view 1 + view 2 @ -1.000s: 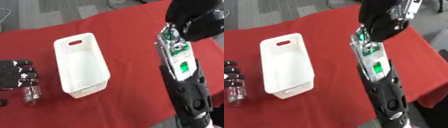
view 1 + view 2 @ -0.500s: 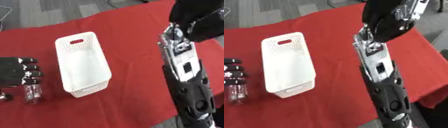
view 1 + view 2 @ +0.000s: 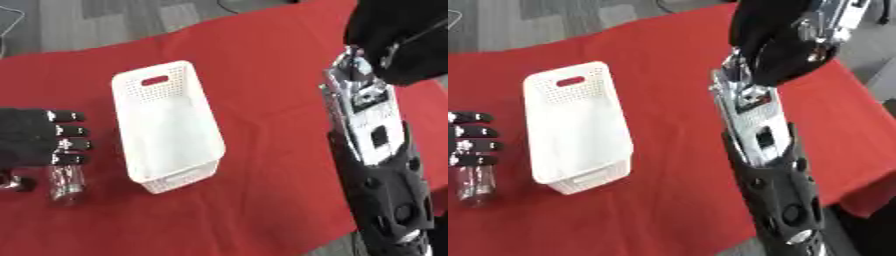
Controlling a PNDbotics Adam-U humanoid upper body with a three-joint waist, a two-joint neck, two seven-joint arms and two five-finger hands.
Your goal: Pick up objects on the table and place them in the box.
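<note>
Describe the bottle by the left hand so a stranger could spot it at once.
Start at the white basket in the middle of the red tablecloth. Left of it, the black left hand rests over a clear bottle standing upright, the only see-through thing there.

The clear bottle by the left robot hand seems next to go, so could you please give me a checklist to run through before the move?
1. Clear bottle standing on the red tablecloth, unobstructed: ok.
2. Left robot hand over the bottle's upper end, fingers straight, no grasp yet: not ok.
3. White box upright, open, nothing seen inside: ok.
4. Box beside the bottle, path between clear: ok.
5. Right robot hand away from the box: ok.
</note>
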